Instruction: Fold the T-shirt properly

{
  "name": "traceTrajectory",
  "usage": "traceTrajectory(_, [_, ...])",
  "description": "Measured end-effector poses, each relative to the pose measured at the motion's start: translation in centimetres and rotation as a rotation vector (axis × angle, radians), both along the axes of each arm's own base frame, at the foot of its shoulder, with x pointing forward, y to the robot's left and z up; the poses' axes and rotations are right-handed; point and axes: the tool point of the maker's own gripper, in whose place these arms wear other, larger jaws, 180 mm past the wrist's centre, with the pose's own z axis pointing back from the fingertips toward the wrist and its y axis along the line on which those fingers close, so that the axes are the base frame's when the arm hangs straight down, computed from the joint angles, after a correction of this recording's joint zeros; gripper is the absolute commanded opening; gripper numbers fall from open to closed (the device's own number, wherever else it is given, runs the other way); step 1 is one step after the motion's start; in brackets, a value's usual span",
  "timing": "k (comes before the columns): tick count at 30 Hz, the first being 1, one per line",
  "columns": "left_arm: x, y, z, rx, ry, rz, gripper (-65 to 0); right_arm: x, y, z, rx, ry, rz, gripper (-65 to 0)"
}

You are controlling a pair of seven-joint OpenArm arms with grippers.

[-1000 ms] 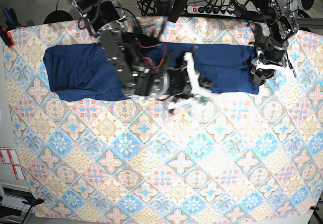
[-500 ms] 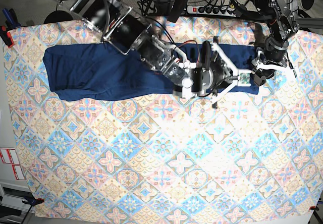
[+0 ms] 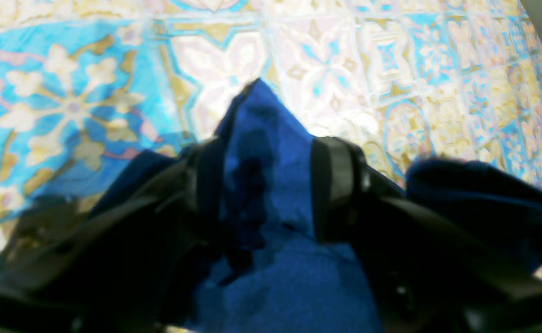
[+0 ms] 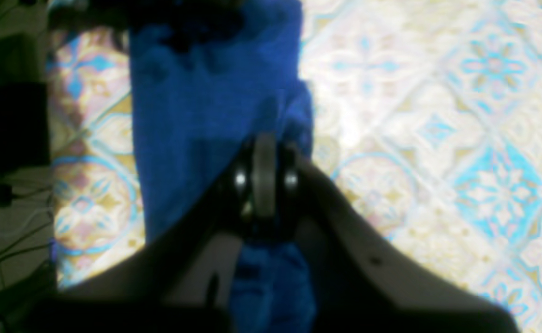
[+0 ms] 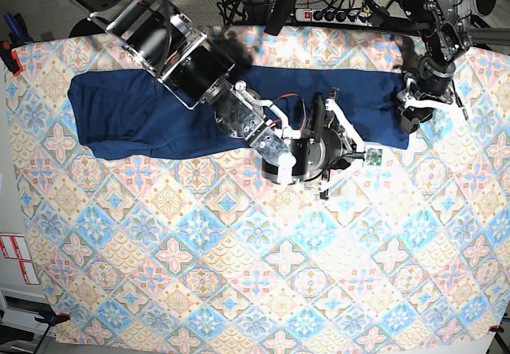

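Showing one T-shirt (image 5: 135,115), lying as a long band across the patterned tablecloth (image 5: 239,274). Left gripper (image 3: 266,185) gaping around its corner. Right gripper (image 4: 264,178) pressing together above its lower edge.

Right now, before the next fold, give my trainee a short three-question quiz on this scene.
1. True or false: the right gripper is shut.
2. What lies between the fingers of the left gripper? A) bare tablecloth B) fabric of the T-shirt C) a cable
3. Fill in: in the base view, the left gripper sits at the T-shirt's ____ end.

Key: 1 true; 2 B; 3 right
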Motion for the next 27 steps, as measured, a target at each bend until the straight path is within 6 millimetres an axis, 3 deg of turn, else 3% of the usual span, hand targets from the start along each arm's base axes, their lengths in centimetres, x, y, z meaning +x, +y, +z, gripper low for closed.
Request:
traceTrajectory(10, [0.0, 0.0, 0.0, -0.001, -0.001, 0.0, -35.5, 0.1, 1.1, 1.2, 0.081, -0.007, 0.004, -63.5])
traceTrajectory(18, [0.0, 0.0, 0.0, -0.001, -0.001, -0.001, -34.8, 0.1, 1.0, 1.1, 0.074, -0.006, 0.002, -50.7])
traceTrajectory(21, [0.0, -0.1, 0.0, -0.001, -0.001, -0.001, -34.8, 1.0, 0.7, 1.6, 0.097, -0.001, -0.027, -48.0])
traceTrajectory(24, [0.0, 0.0, 0.0, -0.001, 0.0, -0.001, -34.8, 4.6, -2.3, 2.3, 0.146, 0.004, -0.166, -48.0])
traceTrajectory(27, [0.0, 0.2, 0.1, 0.003, 0.0, 0.001, -34.8, 9.6, -9.5, 1.7, 0.135, 0.002, -0.395, -49.0])
